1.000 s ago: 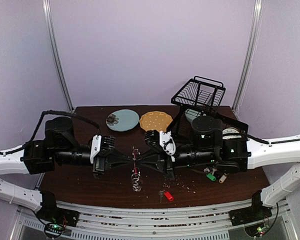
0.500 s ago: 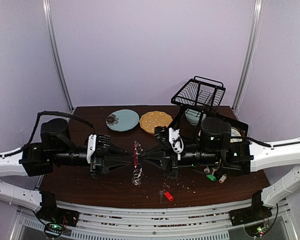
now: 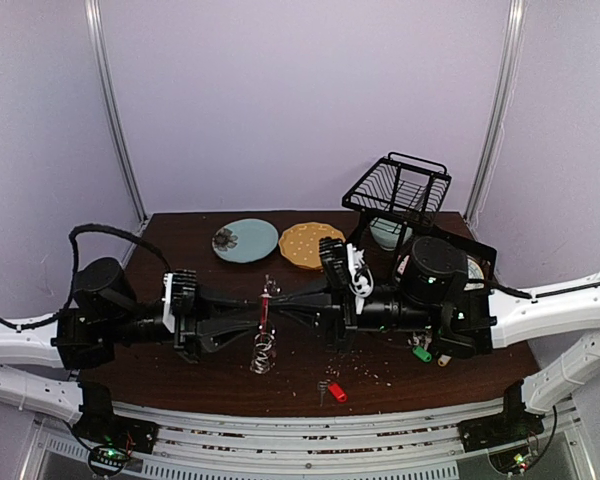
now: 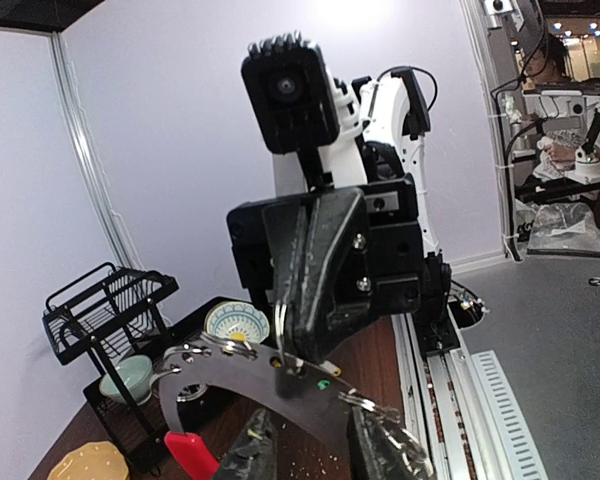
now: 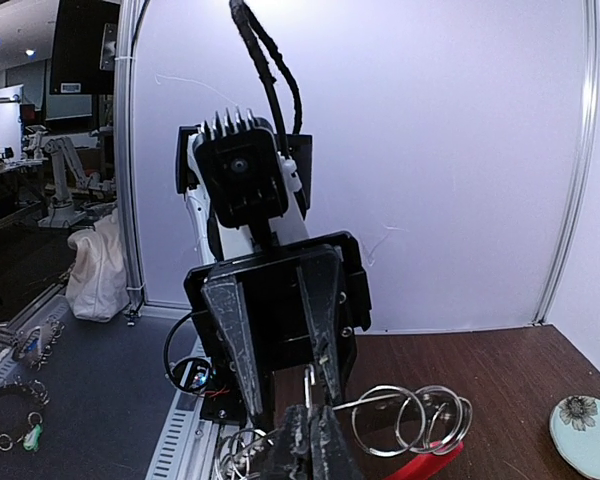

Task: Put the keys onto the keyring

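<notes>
Dark wooden tabletop (image 3: 180,370) lies beneath the keyring (image 3: 264,318), which hangs mid-air at centre, pinched by the right end effector, clamped tight, while the left end effector (image 3: 252,312) is open. One loose key with a red tag (image 3: 333,390) lies near the front edge, well apart.

Pale lilac walls (image 3: 300,100) are enclosing the dark brown wooden table (image 3: 170,235) on 3 sides, with 2 silvery metal poles (image 3: 115,110) running up the back corners. In the left wrist view, a bright light (image 4: 350,12) is glaring off the wall near the top, and a grey floor (image 4: 550,330) is stretching away beside the table. In the right wrist view, a neighbouring area with a pale bag (image 5: 95,275) sitting on the floor is showing dimly past the wall's edge.
</notes>
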